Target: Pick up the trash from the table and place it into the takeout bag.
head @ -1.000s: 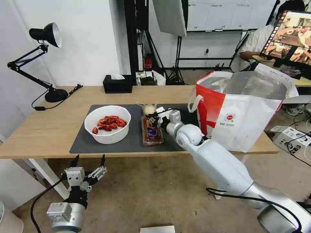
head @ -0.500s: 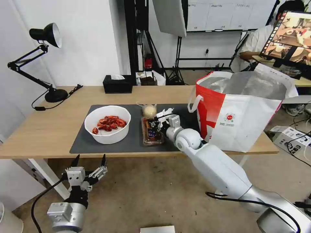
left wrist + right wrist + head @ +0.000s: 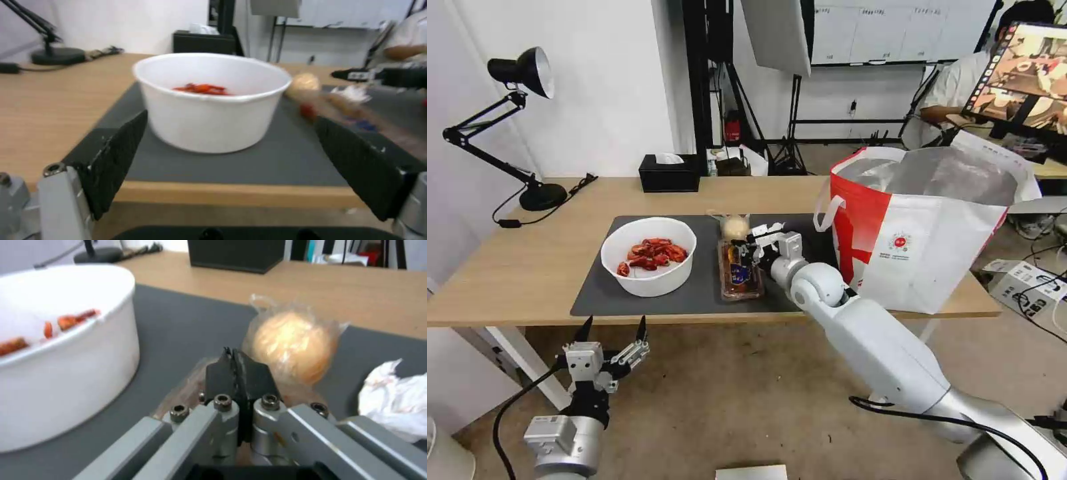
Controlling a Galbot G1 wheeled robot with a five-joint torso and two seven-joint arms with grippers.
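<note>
Light-wood table [image 3: 527, 267], right hand [image 3: 232, 364] clenched above tray [image 3: 740, 273], knotted bag [image 3: 291, 345] ahead, tissue [image 3: 396, 400] beside, left hand [image 3: 612, 331] released.

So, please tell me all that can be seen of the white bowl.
The white bowl is round, deep and matte, maybe foam or plastic. It stands upright on the left part of the dark grey mat. Red crayfish shells lie low inside it, well under the rim. Neither hand touches it; the clear tray lies apart, to its right.

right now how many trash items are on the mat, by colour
white: 2, the bowl and the crumpled tissue
clear: 1, the plastic tray
beige: 1, the knotted bag
total: 4
</note>
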